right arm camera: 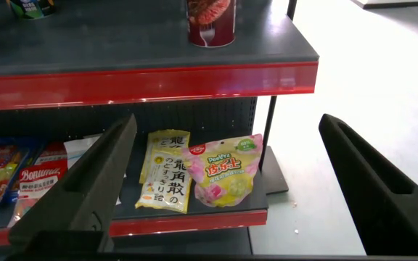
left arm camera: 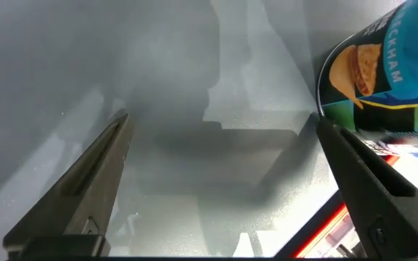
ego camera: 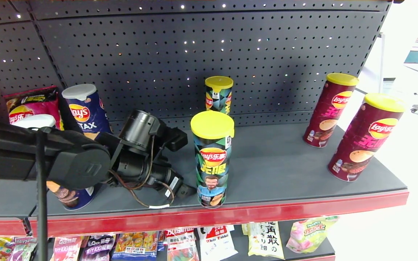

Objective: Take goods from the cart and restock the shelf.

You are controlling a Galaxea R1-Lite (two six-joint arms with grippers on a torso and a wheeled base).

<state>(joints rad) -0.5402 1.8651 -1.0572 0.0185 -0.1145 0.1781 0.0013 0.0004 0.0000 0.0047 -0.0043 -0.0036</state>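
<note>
Left gripper [ego camera: 180,188] low on grey shelf [ego camera: 278,170], beside yellow-lidded can [ego camera: 212,163], maroon cans [ego camera: 365,139] at right

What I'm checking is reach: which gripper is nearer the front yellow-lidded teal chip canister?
Left. The left gripper is open beside the canister; the right gripper is farther off, facing the lower shelf.

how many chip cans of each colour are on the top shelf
teal cans: 2
maroon cans: 2
blue cans: 2 (one partly hidden)
total: 6
</note>
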